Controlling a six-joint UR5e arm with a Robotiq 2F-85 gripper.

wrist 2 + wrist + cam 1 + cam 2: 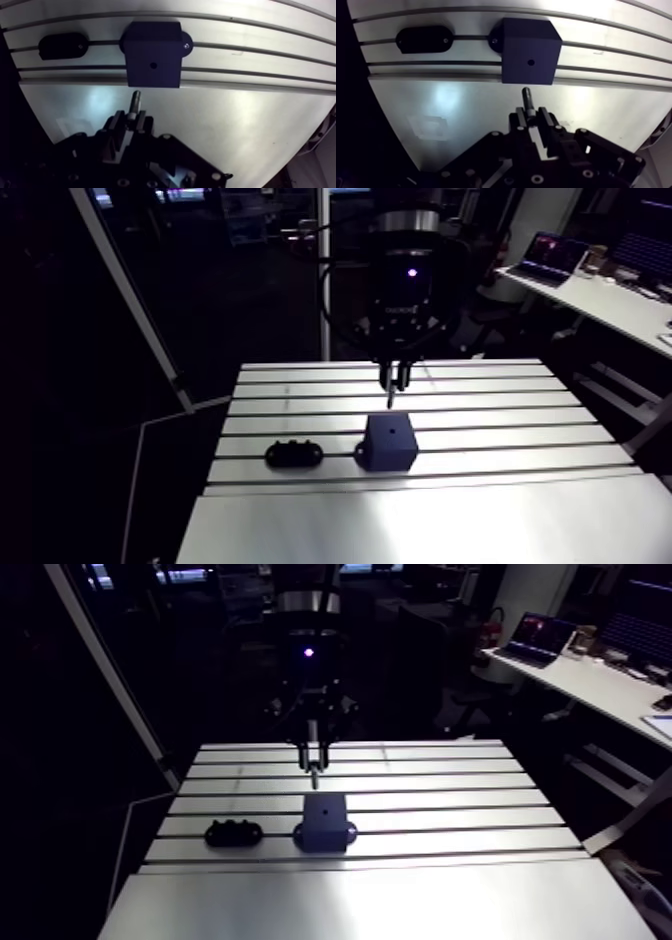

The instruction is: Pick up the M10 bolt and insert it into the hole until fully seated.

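My gripper (pixel 532 117) is pinching the bolt (pixel 527 99) tight between its two fingers. The bolt is sticking out past my fingertips, hanging near the block (pixel 528 45) and its hole (pixel 531 63), not touching.

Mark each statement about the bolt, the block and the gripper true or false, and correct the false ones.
1. The gripper holds the bolt between its fingers. True.
2. The bolt sits in the hole of the dark block. False: the bolt's tip is clear of the block and the hole is empty.
3. The block rests on the slotted table. True.
4. The black oval piece lies on top of the block. False: it lies flat on the table beside the block.
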